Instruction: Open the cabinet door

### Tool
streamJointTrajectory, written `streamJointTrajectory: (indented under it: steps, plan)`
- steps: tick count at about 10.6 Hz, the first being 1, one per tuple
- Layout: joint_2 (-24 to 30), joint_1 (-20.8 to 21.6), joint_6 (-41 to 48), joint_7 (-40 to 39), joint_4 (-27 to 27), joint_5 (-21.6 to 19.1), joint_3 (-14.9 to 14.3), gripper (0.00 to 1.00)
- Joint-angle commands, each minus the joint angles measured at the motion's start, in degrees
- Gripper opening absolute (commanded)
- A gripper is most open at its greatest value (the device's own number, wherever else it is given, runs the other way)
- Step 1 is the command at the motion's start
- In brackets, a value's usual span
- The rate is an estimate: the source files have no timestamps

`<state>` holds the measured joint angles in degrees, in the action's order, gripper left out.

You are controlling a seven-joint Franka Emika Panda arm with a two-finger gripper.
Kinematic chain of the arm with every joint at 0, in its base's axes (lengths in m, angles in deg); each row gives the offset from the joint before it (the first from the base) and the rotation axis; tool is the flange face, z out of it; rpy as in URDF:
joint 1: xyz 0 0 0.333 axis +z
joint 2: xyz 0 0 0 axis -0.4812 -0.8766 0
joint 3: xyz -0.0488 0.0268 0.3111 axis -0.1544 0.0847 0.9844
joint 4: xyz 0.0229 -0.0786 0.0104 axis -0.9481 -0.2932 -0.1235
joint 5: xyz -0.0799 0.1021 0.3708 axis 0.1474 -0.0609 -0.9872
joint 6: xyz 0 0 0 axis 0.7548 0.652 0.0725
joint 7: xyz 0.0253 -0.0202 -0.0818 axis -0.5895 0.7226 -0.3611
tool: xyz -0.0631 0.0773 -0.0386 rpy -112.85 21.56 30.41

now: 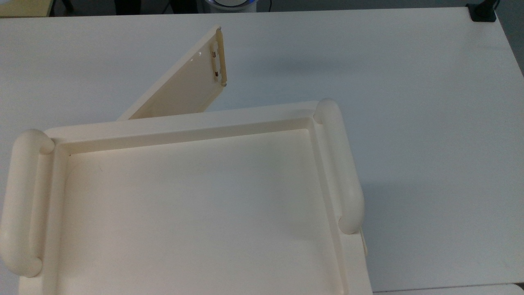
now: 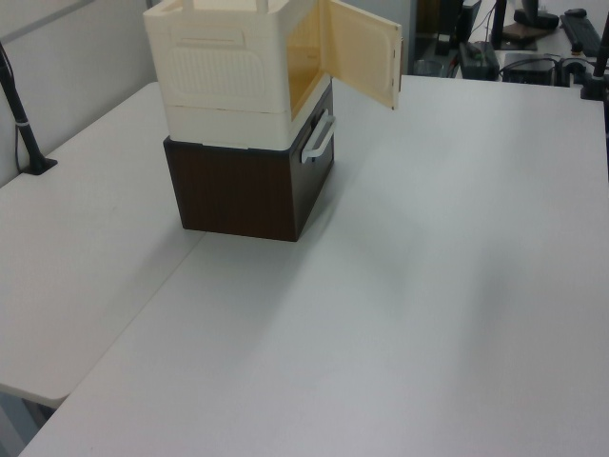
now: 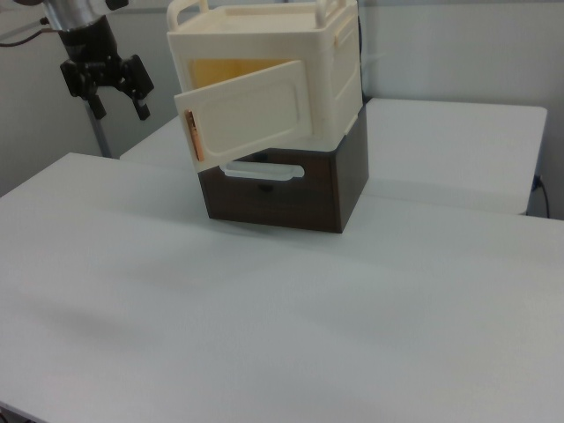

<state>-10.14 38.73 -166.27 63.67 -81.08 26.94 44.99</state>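
One cabinet door [image 1: 186, 84], swung wide out from the cream cabinet [image 3: 330, 79]; its hinge edge is hidden under the cabinet's top rim in the top view. One slim bar handle [image 1: 222, 57] on the free edge, two small metallic fasteners beside it. Two tubular side handles [image 1: 339, 164] on top, the left one cut off by the top view's left edge. One dark brown box [image 2: 238, 190] underneath, on the white bench [image 2: 428, 286]. One pincer [image 3: 113, 90], fingers apart, empty, well apart from the door at the right view's left.
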Motion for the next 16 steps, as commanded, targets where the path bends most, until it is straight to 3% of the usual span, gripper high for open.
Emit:
streamJointTrajectory:
  steps: [1, 6, 8, 11, 16]
  plan:
    - [-2.02, -0.47, -5.22, 4.18, 2.44, -2.18, -0.40, 1.00]
    - [-6.58, -1.52, -19.74, 10.18, 2.18, -1.92, -0.84, 1.00]
    - [-6.86, -4.33, -20.03, 9.04, 2.18, -1.40, -0.93, 1.00]
    - [-6.07, -5.66, -18.19, 2.99, 2.35, 0.10, -5.31, 1.00]
    - [-6.41, -5.48, -14.50, 1.13, -0.01, 0.54, -5.32, 1.00]
